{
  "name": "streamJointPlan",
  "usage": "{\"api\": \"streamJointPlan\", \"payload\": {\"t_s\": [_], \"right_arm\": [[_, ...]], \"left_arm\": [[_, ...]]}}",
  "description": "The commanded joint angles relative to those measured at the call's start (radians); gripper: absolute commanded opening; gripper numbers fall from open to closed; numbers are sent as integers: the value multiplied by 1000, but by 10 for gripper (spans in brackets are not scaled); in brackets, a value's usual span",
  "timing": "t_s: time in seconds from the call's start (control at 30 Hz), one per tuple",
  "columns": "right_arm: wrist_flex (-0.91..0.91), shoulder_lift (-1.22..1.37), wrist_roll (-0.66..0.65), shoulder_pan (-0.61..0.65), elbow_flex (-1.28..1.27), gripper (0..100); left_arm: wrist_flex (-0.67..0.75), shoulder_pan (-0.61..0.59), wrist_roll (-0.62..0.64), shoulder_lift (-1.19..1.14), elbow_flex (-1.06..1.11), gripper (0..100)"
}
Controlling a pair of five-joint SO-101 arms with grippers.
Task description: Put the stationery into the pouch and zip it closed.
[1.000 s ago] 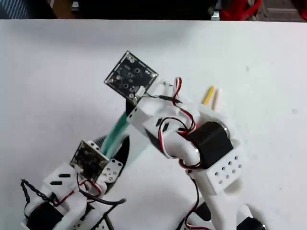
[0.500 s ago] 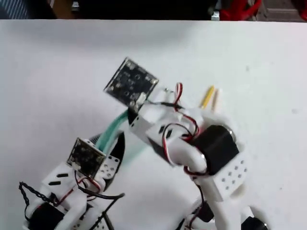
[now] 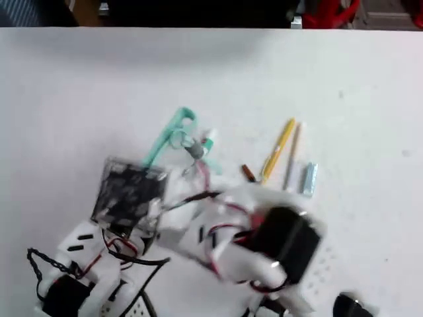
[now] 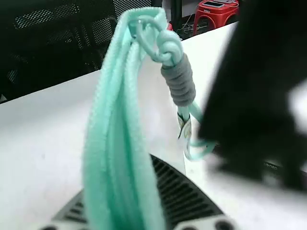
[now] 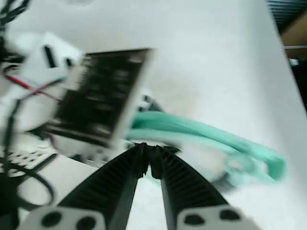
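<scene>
high view: slim mint pouch (image 3: 173,134) on edge, grey-knotted cord (image 4: 178,79); pens (image 3: 277,150) at its 3 o'clock. left tool (image 4: 144,201) grips it; right tool (image 5: 148,153) pinched narrow.

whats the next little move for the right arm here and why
Probably bring the right gripper to the zipper pull and grip it: the pouch looks pressed flat, its mouth not open, and the yellow pen lies outside on the table.

White table (image 3: 73,72). Behind its far edge there's a red stool (image 4: 217,8) and a dark mesh chair (image 4: 45,21). Blue striped thing (image 3: 16,12) sits beyond the far-left corner.
</scene>
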State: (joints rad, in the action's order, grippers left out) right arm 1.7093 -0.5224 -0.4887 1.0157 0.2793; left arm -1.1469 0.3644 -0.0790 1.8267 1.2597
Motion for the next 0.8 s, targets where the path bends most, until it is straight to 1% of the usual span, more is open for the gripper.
{"api": "streamJointPlan", "payload": {"t_s": [0.0, 0.07, 0.13, 0.33, 0.43, 0.57, 0.67, 0.7, 0.77], "right_arm": [[-8, -35, -20, -197, 94, 17], [-71, -41, -12, -314, 112, 17], [-119, -27, -12, -380, 110, 17], [-220, 99, -15, -386, 64, 17], [-234, 166, -15, -386, 81, 17], [-209, 220, -15, -390, 83, 17], [-134, 216, -12, -377, 117, 19], [-108, 205, -12, -357, 144, 33], [-56, 180, -12, -323, 209, 106]], "left_arm": [[0, -10, -2, -2, 17, 22], [0, -10, -2, -2, 17, 22], [0, -10, -2, -2, 17, 22], [0, -10, -2, -2, 17, 22], [0, -10, -3, -2, 17, 22], [0, -10, -5, -2, 17, 22], [0, -10, -5, -2, 17, 22], [0, -10, -3, -2, 17, 23], [0, -10, -6, -2, 17, 23]]}}
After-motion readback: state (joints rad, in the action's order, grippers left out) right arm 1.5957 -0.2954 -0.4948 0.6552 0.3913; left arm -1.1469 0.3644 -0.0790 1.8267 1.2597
